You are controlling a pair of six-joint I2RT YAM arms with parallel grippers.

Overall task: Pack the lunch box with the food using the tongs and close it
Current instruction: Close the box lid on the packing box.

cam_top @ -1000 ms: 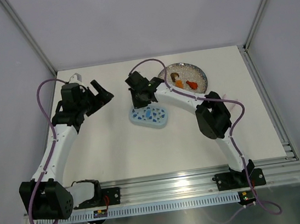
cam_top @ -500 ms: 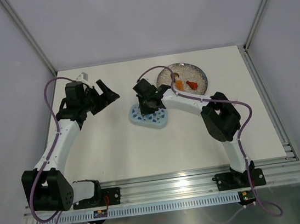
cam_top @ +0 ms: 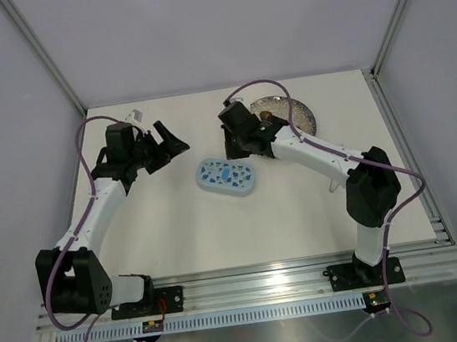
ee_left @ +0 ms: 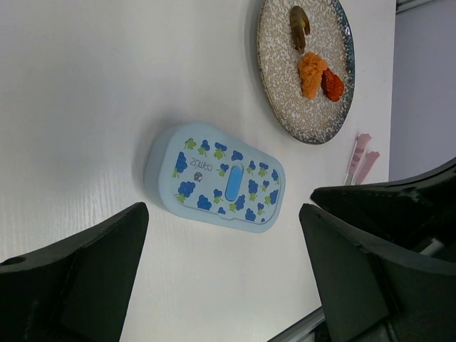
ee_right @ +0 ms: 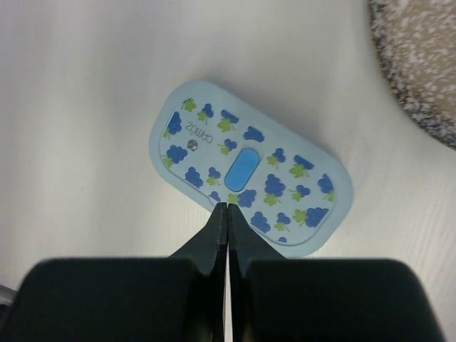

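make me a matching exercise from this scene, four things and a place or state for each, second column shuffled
1 lunch box
2 food
3 left claw
4 right claw

a shut, holding nothing
b on the speckled plate
c closed, patterned face up
d open, holding nothing

Pairs: 1-c, 2-b, 3-d, 4-a

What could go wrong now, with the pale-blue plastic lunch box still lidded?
The right gripper is shut, its tips pointing at the rim of the pale-blue oblong lunch box; pressing there may slide it rather than open it.
The slim pinkish tongs lie close beside the round speckled plate; grabbing them could jolt the small orange, red and brown food pieces.
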